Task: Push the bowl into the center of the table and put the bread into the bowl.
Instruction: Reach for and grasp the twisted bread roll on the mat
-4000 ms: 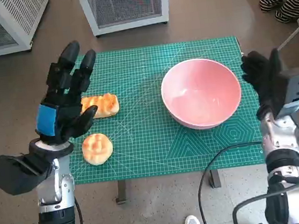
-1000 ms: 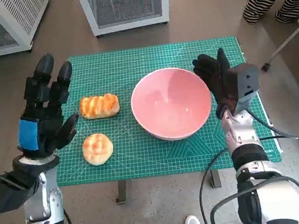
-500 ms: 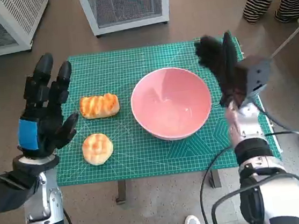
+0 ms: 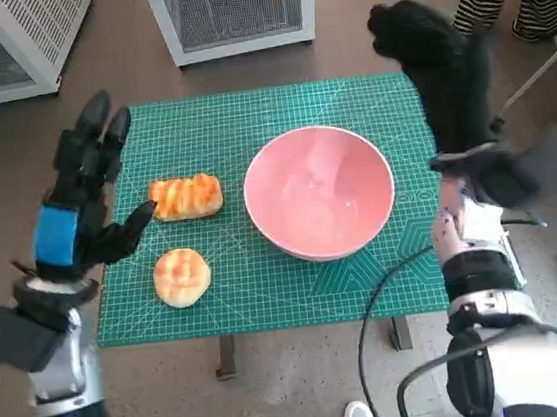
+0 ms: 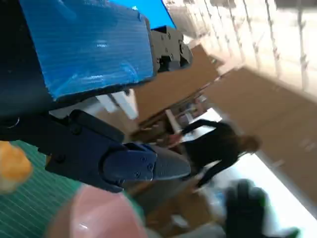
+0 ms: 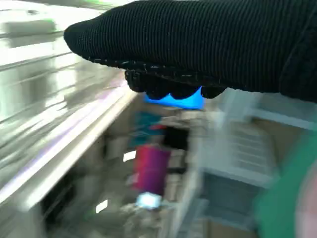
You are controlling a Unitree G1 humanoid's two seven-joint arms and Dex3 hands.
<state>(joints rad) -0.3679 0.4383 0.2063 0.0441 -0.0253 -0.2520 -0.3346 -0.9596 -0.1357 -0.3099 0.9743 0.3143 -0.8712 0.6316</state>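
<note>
Bowl centred, bread next.
My empty left hand (image 4: 76, 216), fingers (image 4: 98, 128) spread, should close on the long glazed bread roll (image 4: 186, 196) at 9 o'clock of the pink plastic bowl (image 4: 319, 193); right hand's (image 4: 436, 45) grip I cannot tell.

A big pink bowl (image 4: 319, 192) sits upright mid-desk. Two golden breads lie beside it: a long one (image 4: 186, 196) and a round one (image 4: 182, 276).

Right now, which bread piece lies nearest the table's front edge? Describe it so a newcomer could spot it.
On the green cutting mat, left of the pink bowl, lie two breads. It is the round bun, nearer the robot than the long ridged loaf.
</note>
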